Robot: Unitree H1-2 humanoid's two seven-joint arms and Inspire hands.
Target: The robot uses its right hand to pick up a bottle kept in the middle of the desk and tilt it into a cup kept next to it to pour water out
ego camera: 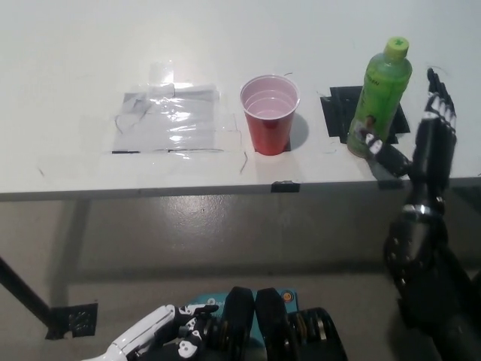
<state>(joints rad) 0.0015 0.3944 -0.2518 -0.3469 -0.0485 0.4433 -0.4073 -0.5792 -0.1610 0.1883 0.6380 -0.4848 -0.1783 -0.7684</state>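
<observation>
White desk (90,60) with taped plastic sheet (169,124), grey floor beneath.

Bright light shines on the white desk (75,45). The clear tape patch (169,120) has shiny glare. The red cup (269,114) drops a soft shadow toward 3 o'clock. The floor underneath looks dim.

White tabletop (75,60). On it, left to right: clear taped plastic sheet (169,120); red cup (269,114), upright; black tape patch (340,111), bearing green bottle (380,94), upright. Small black tape tab (282,186) at front edge.
</observation>
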